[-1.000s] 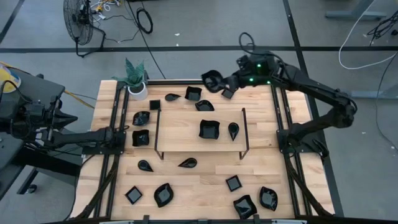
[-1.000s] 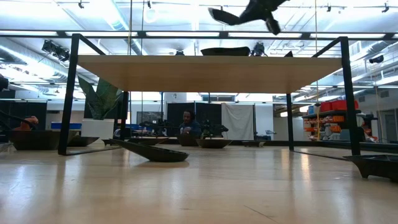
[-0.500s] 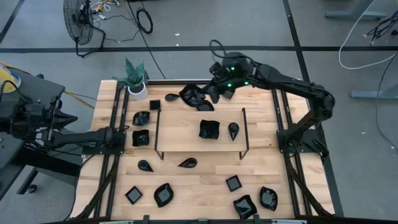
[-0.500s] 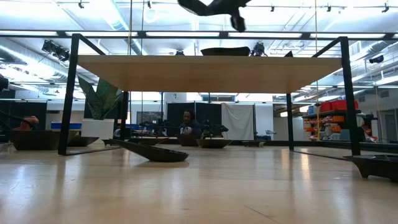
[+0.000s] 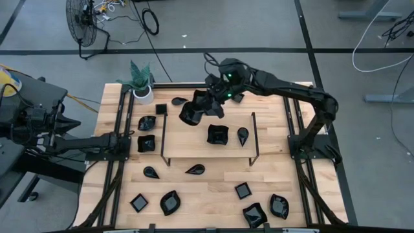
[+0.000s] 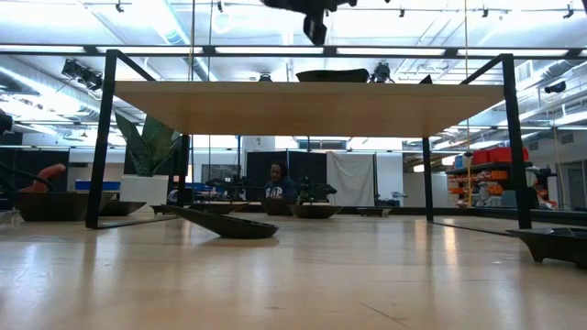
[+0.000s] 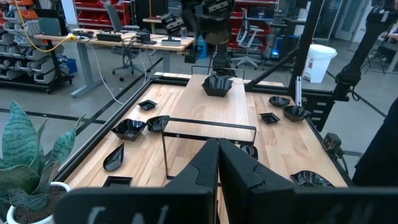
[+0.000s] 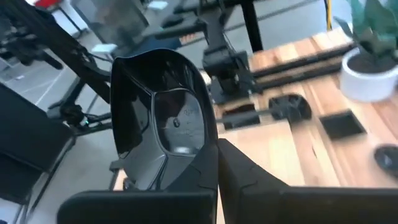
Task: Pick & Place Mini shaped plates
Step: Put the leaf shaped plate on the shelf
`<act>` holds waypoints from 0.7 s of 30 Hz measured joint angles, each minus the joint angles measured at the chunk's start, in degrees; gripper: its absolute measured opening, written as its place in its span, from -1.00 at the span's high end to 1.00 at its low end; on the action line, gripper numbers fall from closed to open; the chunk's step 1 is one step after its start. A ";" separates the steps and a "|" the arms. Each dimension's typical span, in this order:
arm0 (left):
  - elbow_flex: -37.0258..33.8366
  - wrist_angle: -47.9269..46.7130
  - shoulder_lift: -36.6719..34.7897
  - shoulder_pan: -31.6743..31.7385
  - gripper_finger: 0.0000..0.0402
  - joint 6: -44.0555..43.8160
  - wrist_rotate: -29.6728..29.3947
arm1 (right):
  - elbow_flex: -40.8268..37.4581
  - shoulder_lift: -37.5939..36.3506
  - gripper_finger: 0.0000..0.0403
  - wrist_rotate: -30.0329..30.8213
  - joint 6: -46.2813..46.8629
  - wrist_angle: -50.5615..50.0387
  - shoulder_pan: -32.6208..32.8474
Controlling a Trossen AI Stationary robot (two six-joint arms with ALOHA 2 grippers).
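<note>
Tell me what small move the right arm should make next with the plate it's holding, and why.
Probably lower it toward the bare wood of the raised shelf. The right pincer is shut on a black plate, held in the air over the shelf's left part, clear of the square plate and the teardrop plate already lying there.

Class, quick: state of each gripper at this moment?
Left gripper: shut, holding nothing, parked at the table's left edge.
Right gripper: shut on a black mini plate, carried above the wooden shelf.
</note>
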 joint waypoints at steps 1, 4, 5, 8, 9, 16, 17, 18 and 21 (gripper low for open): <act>0.00 0.00 0.00 0.02 0.91 0.00 0.00 | 0.00 -0.02 1.00 -0.06 0.09 0.48 0.23; 0.00 0.00 0.00 0.00 0.91 0.00 0.00 | 0.00 -0.01 1.00 -0.05 1.20 1.54 0.86; 0.00 0.00 0.00 0.00 0.91 0.00 0.00 | 0.19 -0.01 1.00 -0.04 1.86 1.49 1.00; 0.00 0.00 0.00 0.02 0.91 -0.02 -0.02 | 1.80 0.58 1.00 0.02 2.29 1.07 1.43; 0.00 0.00 0.00 0.02 0.91 0.00 -0.02 | 2.74 1.08 1.00 0.05 2.27 1.12 1.53; -0.02 0.00 0.00 0.02 0.91 -0.02 -0.01 | 12.10 6.95 1.00 -0.47 0.88 -4.05 1.70; -0.02 0.00 0.00 0.00 0.91 0.00 0.00 | 13.42 7.82 1.00 -0.67 0.77 -5.18 1.70; 0.02 0.00 0.00 0.02 0.91 0.02 -0.02 | 14.75 8.76 1.00 -1.33 0.50 -6.29 1.70; 0.00 0.00 0.00 0.01 0.91 0.01 -0.01 | 18.00 11.53 1.00 -3.12 -1.15 -7.96 1.87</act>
